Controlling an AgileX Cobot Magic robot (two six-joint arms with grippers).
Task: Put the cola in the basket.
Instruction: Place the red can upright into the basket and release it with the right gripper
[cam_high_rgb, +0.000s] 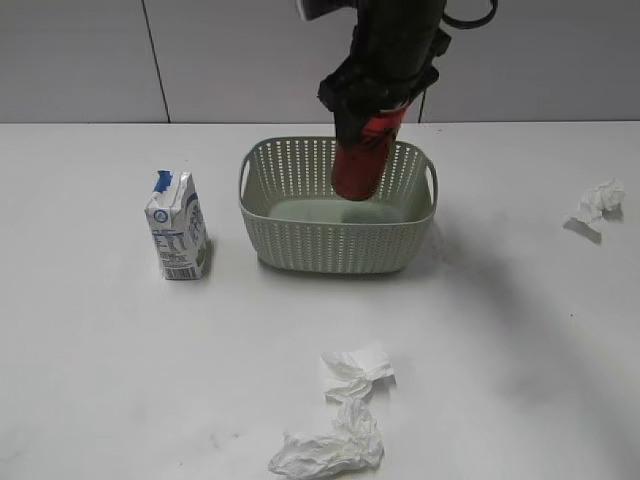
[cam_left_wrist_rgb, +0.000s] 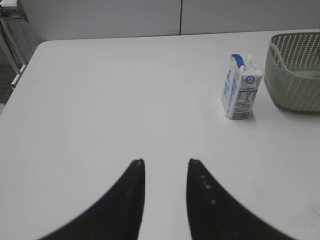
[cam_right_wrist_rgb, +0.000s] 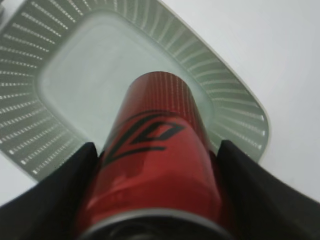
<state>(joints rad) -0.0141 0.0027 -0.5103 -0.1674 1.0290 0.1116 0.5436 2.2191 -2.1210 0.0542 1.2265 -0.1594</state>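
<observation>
The red cola can (cam_high_rgb: 358, 165) with black lettering hangs, slightly tilted, over the inside of the pale grey-green basket (cam_high_rgb: 300, 245), its lower end below the rim. My right gripper (cam_high_rgb: 372, 115) is shut on the can's upper part. In the right wrist view the cola (cam_right_wrist_rgb: 155, 160) fills the space between the two black fingers (cam_right_wrist_rgb: 157, 150), with the basket's floor and perforated walls (cam_right_wrist_rgb: 235, 95) beneath it. My left gripper (cam_left_wrist_rgb: 165, 162) is open and empty over bare table, far left of the basket (cam_left_wrist_rgb: 295, 80).
A white-and-blue carton (cam_high_rgb: 176, 225) stands upright left of the basket; it also shows in the left wrist view (cam_left_wrist_rgb: 240, 87). Crumpled white tissues lie at the front middle (cam_high_rgb: 345, 415) and the far right (cam_high_rgb: 598, 203). A grey wall runs behind the table.
</observation>
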